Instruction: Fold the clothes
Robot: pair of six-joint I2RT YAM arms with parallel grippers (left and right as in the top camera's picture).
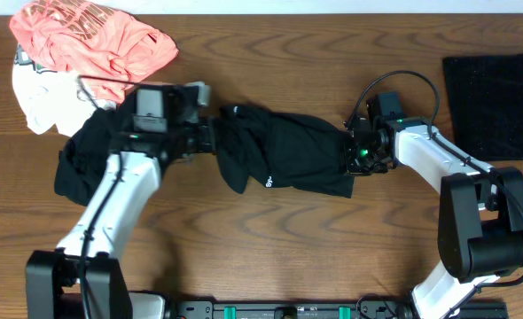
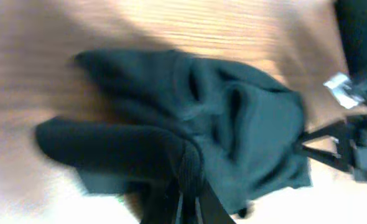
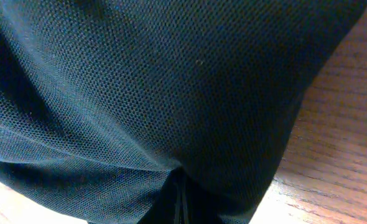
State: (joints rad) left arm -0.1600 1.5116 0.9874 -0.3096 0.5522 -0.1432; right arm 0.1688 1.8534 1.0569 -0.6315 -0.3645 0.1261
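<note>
Left hand (image 1: 214, 136) and right hand (image 1: 348, 154) pinch black garment (image 1: 288, 155) over wooden table (image 1: 288, 252).

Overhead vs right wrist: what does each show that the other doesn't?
Only overhead: left gripper and right gripper gripping opposite ends of the black garment, its white logo, the coral-pink tee, white garment, another black heap, a black rectangle at far right. Only right wrist: the fabric's mesh weave close up, pinched in the jaws. Both: that black garment and the wooden table.
</note>
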